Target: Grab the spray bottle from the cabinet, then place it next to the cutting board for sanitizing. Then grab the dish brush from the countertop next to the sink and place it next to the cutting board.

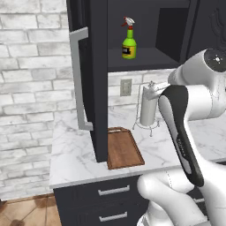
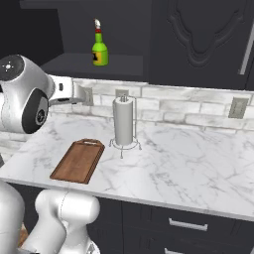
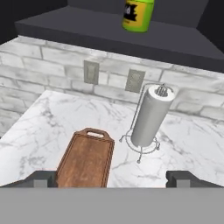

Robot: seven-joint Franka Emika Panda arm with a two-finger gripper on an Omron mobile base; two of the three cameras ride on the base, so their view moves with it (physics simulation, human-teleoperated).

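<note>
Spray bottle (image 1: 129, 43) upright on cabinet shelf (image 1: 145, 57), door (image 1: 88, 79) swung open. Cutting board (image 3: 86, 159) flat on bench (image 2: 188, 168) beside paper towel holder (image 2: 124, 123). Hand view: jaws (image 3: 112, 178) wide apart, empty, over board; bottle top cropped.

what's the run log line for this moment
cabinet: open | spray bottle: upright on shelf | gripper: open, empty, above cutting board

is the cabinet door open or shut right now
Open: the cabinet door swings out edge-on, exposing the spray bottle upright on its shelf.
</note>
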